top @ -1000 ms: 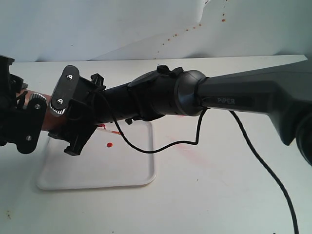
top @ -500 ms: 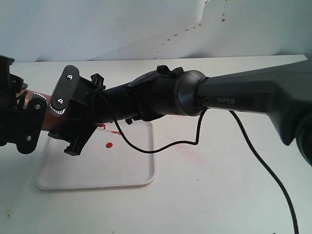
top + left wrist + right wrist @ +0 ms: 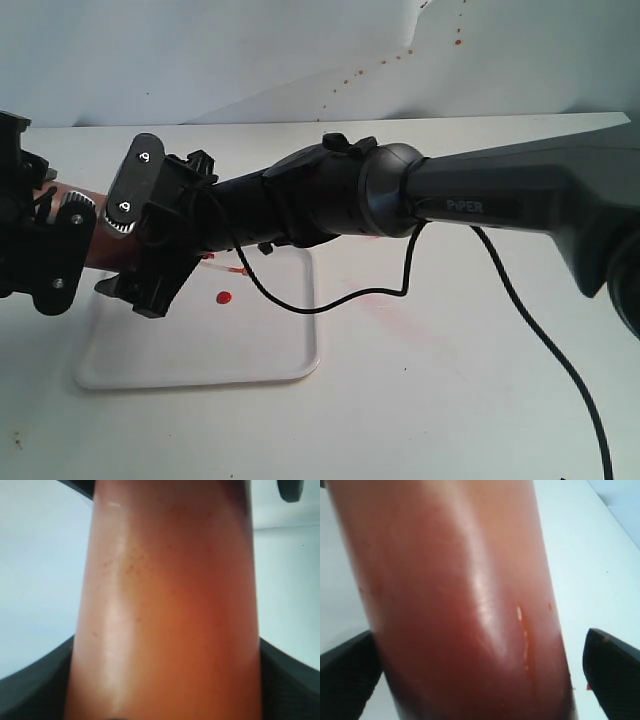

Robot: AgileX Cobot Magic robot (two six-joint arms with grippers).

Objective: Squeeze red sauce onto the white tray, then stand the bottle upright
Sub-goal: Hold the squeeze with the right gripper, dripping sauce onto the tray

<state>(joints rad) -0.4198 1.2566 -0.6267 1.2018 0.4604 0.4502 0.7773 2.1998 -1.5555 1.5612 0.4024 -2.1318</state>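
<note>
the white table (image 3: 470, 400) carries everything. the right arm (image 3: 480, 205) is the biggest thing on it, reaching from the right edge across the middle to the left side.

the white tray (image 3: 200, 360) lies flat near the table's left edge, toward the near side.

the left gripper (image 3: 50, 255) comes in over the table's left edge. in its wrist view the black fingers hug both sides of the bottle, so it looks clamped on it.

the right gripper (image 3: 150, 240) sits over the tray's far left corner with its jaws around the same bottle. in its wrist view one pad (image 3: 615, 675) stands clear of the bottle wall with bare table showing between, so this pincer is open and not squeezing.

the bottle (image 3: 100, 240) hangs in the air between the two grippers, lying roughly sideways above the tray's far left corner. its nozzle end is hidden behind the right gripper.

a faint pale-red smear (image 3: 385, 300) marks the table just off the tray's right edge.

the red sauce (image 3: 224, 297) is a small glossy blob on the tray, close to its far edge and right of the middle.

with sauce down and the right jaws loose, the squeeze is only paused and standing the bottle up comes later. that calls for the right gripper to close on the bottle again, then the left wrist to turn the bottle base-down and set it squarely before letting go.
</note>
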